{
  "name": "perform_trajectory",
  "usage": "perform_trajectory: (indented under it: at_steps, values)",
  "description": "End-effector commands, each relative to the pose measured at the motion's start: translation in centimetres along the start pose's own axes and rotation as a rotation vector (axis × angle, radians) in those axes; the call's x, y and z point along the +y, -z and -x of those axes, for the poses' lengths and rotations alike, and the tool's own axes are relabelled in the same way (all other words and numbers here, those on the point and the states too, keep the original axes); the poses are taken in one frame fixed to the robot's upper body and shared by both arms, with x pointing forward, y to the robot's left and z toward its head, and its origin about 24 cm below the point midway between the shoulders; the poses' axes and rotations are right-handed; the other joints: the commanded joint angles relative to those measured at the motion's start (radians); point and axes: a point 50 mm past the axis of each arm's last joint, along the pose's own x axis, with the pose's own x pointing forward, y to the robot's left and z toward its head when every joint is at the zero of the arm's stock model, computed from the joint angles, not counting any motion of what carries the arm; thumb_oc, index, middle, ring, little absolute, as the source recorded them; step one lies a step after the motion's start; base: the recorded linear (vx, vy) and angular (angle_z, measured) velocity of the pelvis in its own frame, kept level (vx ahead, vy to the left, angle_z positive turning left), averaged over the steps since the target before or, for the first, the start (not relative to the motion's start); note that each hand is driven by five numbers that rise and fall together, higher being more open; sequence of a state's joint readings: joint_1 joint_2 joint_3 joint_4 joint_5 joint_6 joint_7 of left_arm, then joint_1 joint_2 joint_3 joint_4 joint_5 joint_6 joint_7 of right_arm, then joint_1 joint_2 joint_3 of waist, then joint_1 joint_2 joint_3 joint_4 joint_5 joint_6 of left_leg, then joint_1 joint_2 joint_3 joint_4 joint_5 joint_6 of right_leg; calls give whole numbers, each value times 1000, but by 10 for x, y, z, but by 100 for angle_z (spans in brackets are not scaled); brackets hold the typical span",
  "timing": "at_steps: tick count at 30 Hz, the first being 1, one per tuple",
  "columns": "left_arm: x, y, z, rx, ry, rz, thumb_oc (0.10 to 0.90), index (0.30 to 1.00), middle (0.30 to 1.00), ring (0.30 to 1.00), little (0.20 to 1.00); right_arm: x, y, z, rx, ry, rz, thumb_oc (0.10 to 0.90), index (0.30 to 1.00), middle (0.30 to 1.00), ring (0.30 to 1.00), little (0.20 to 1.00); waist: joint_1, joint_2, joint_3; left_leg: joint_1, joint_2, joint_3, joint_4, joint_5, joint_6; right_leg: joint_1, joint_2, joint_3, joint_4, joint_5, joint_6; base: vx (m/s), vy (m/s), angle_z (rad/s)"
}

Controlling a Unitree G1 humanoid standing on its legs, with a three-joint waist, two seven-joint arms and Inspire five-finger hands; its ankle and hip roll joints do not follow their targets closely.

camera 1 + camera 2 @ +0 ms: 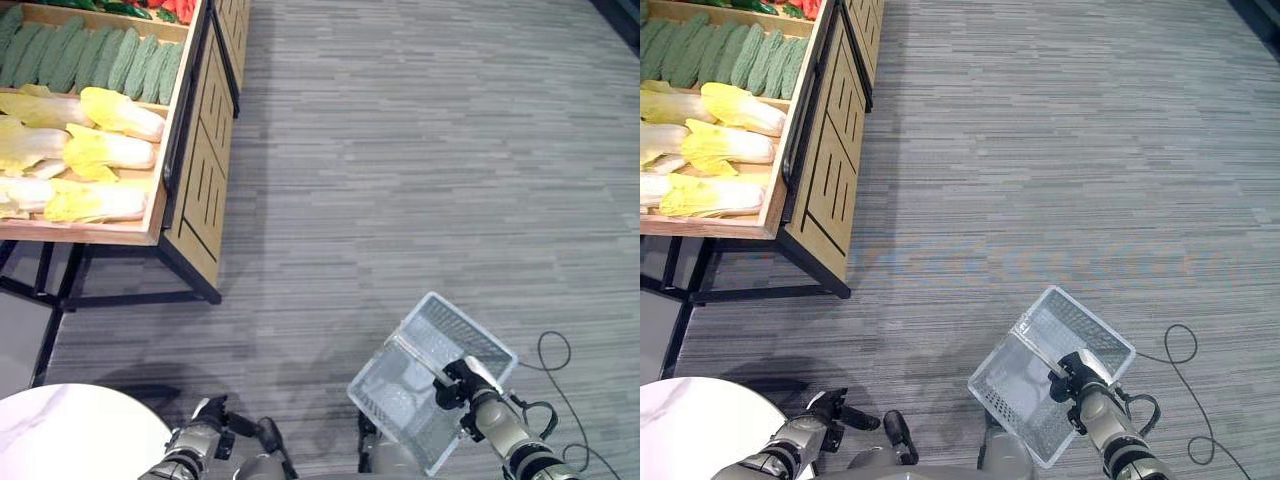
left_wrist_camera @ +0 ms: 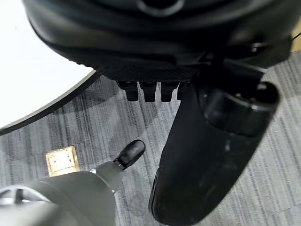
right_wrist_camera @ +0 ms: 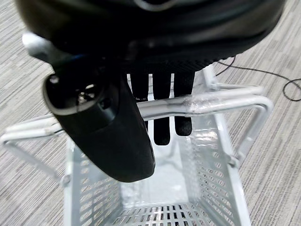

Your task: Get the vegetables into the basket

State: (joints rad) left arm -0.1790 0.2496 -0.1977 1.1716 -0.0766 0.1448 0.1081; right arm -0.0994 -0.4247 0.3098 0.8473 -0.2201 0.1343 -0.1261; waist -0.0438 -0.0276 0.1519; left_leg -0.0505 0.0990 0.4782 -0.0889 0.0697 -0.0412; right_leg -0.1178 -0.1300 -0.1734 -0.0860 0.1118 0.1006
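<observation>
My right hand (image 1: 462, 383) is shut on the handle (image 3: 202, 104) of a white plastic basket (image 1: 420, 350), which hangs tilted low over the grey carpet at the lower right. The right wrist view shows its fingers (image 3: 162, 117) hooked round the handle, and nothing lies inside the basket (image 3: 225, 155). The vegetables are far off at the upper left. Yellow-white cabbages (image 1: 100, 150) and a row of bumpy green gourds (image 1: 90, 55) lie in a wooden stand (image 1: 195, 150). My left hand (image 1: 210, 415) hangs at the bottom left with relaxed fingers (image 2: 146, 90), holding nothing.
A round white table (image 1: 70, 430) stands at the bottom left, right beside my left hand. The stand rests on black legs (image 1: 190, 270). Red vegetables (image 1: 175, 8) show at its far end. A small floor box (image 2: 61, 160) is set in the carpet. Open carpet stretches between basket and stand.
</observation>
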Motion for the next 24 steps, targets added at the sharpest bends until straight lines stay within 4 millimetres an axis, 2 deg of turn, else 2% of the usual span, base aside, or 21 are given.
perform_trajectory:
  at_steps: [1,9,19,24]
  values:
    - [9,4,-1,25,-43,-40,900,1000,1000,1000,1000,-36,-16,-4,-72,135,-26,400,300,300,300,300,-11,-3,10,22,-9,-71,2,-2,-40,74,-34,56,44,-44,80,21,4,5]
    - [6,19,0,66,-41,-57,900,1000,1000,1000,1000,-5,16,-1,58,41,-87,400,300,300,300,300,-15,-8,-16,52,-22,-65,2,-23,-34,109,-36,74,37,-47,83,23,18,1]
    - [7,16,-1,52,-45,-56,900,1000,1000,1000,1000,9,30,1,134,0,-140,400,300,300,300,300,-15,-18,-22,48,-36,-62,2,-41,-24,101,-47,85,42,-26,97,9,26,0]
    - [8,18,0,51,-46,-65,900,1000,1000,1000,1000,14,39,2,178,-12,-165,400,300,300,300,300,-14,-22,-22,47,-54,-53,2,-51,-15,91,-63,96,63,15,112,24,43,-5]
